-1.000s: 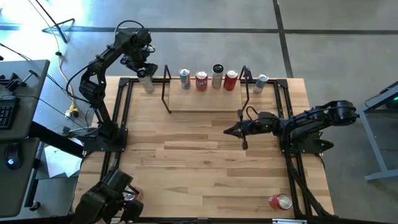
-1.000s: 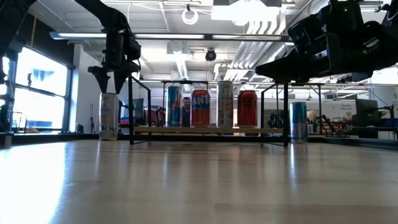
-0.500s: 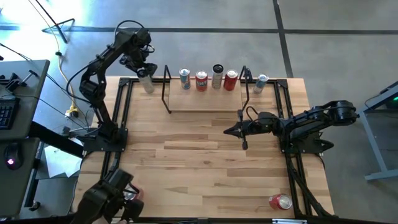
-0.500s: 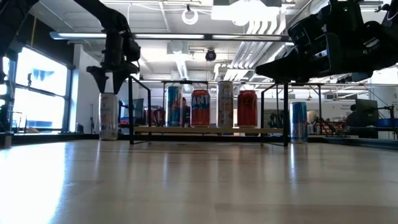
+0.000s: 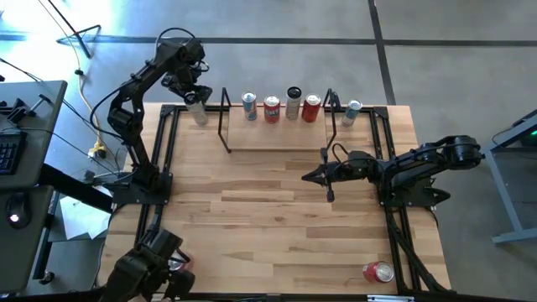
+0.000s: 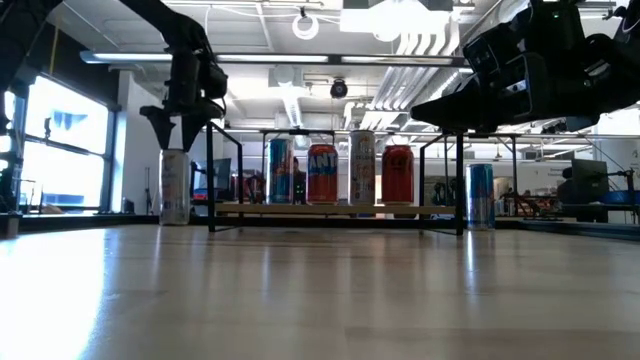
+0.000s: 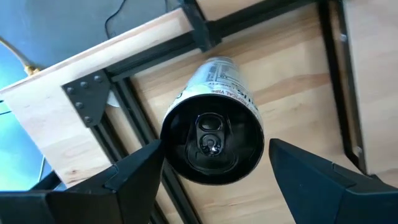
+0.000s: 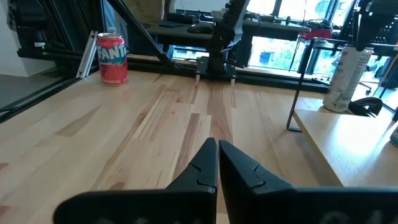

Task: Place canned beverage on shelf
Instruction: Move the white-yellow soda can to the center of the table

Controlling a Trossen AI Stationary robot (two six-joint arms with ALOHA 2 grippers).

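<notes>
A tall silver can (image 5: pixel 199 113) stands upright on its base on the table's far left, just left of the shelf (image 5: pixel 277 138). My left gripper (image 7: pixel 216 148) hangs open right over the can's dark top (image 7: pixel 211 140) and points straight down. In the low view its fingertips (image 6: pixel 180 140) end just above the can's rim, one on either side. Several cans (image 6: pixel 335 173) stand in a row on the shelf's far edge. My right gripper (image 5: pixel 306 177) is shut, level above the table's right middle, and holds nothing.
A blue-and-silver can (image 5: pixel 352 111) stands on the table right of the shelf. A red can (image 5: pixel 377 271) stands at the near right corner. A red Fanta can (image 8: pixel 113 58) stands near the table's near left. Black frame rails (image 5: pixel 166 151) run along both table sides.
</notes>
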